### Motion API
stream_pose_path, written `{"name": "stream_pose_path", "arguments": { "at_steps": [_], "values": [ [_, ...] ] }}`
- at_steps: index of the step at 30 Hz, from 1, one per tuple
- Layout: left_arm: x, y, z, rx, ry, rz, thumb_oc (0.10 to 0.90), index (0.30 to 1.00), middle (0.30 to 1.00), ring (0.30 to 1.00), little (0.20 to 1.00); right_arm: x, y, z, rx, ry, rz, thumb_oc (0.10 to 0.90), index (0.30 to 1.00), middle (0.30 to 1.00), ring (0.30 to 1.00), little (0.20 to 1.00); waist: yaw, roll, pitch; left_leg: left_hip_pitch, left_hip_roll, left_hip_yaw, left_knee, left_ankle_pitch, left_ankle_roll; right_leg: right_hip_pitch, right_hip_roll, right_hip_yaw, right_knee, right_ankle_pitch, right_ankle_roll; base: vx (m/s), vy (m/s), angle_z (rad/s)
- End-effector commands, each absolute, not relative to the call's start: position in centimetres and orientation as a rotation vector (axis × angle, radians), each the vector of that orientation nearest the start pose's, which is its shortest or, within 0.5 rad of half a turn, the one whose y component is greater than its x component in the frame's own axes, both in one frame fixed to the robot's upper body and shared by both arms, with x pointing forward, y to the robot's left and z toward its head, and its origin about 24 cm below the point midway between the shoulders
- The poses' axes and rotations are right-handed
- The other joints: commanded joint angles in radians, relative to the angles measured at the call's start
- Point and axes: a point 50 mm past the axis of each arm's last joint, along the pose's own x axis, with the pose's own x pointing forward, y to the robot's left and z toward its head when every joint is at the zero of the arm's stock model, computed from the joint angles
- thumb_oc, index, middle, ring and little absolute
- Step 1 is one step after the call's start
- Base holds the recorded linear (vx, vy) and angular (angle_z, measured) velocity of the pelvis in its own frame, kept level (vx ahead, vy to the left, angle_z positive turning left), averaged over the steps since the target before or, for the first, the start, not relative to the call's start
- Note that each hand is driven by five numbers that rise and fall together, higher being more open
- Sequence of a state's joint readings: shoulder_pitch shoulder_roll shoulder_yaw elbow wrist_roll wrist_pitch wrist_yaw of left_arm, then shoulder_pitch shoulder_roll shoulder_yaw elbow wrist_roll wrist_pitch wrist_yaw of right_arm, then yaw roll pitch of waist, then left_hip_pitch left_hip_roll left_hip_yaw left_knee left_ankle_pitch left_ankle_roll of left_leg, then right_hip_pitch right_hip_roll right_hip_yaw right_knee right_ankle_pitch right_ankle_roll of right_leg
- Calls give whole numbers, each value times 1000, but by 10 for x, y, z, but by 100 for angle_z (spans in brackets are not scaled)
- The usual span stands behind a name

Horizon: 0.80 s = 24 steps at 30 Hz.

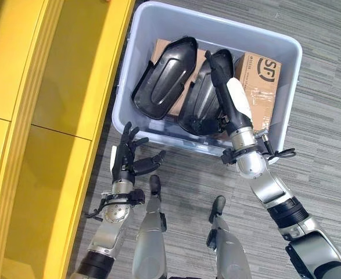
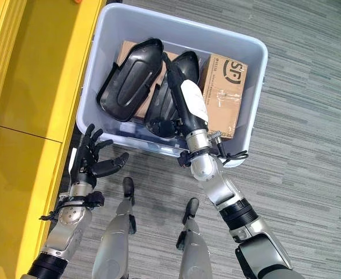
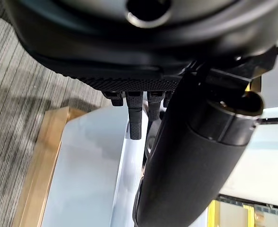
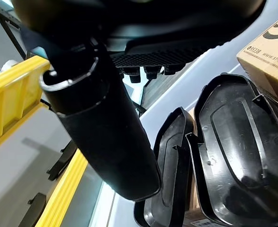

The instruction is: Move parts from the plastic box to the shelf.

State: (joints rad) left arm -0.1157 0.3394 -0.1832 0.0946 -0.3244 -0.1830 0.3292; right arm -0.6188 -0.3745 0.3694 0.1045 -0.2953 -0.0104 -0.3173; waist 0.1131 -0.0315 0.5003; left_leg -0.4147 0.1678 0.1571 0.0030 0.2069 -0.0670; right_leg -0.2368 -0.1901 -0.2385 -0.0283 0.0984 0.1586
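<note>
The pale blue plastic box (image 1: 126, 70) stands on the floor beside the yellow shelf (image 1: 60, 87). Two black shell-shaped parts lie in it. One (image 1: 164, 75) leans at the left and the other (image 1: 196, 102) sits in the middle, both resting on cardboard. My right hand (image 1: 235, 100) reaches into the box over the middle part (image 4: 233, 142), its fingers straight and holding nothing. The left hand (image 1: 124, 157) hovers open outside the box's near left corner, fingers spread, its thumb (image 3: 191, 165) extended.
A brown cardboard carton (image 1: 263, 81) fills the box's right side, and another (image 1: 158, 49) lies under the left part. The shelf's yellow boards run along the left. Grey striped carpet (image 1: 327, 145) surrounds the box.
</note>
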Motion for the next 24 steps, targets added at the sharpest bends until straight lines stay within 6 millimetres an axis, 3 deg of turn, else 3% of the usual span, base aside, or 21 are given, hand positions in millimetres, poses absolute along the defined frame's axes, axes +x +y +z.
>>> {"name": "stream_pose_path", "arguments": {
  "at_steps": [1,6,24],
  "values": [
    [266,195,98,43,-328,189,900,1000,1000,1000,1000,318,-96,241,-598,-903,-53,900,1000,1000,1000,1000,1,-33,-11,-26,9,-17,157,-179,-11,2,-62,14,54,-23,4,-10,37,6],
    [265,193,98,50,-331,197,900,1000,1000,1000,1000,314,-91,230,-556,-882,-41,900,1000,1000,1000,1000,2,-25,-6,-34,-2,-21,147,-172,-7,2,-66,9,47,-23,5,-8,35,5],
    [265,183,104,38,-363,191,900,1000,1000,1000,1000,315,-85,226,-493,-880,-78,900,1000,1000,1000,1000,0,-9,20,-84,-15,-41,153,-166,-3,-30,-73,0,60,-31,5,-7,14,4]
  ]
}}
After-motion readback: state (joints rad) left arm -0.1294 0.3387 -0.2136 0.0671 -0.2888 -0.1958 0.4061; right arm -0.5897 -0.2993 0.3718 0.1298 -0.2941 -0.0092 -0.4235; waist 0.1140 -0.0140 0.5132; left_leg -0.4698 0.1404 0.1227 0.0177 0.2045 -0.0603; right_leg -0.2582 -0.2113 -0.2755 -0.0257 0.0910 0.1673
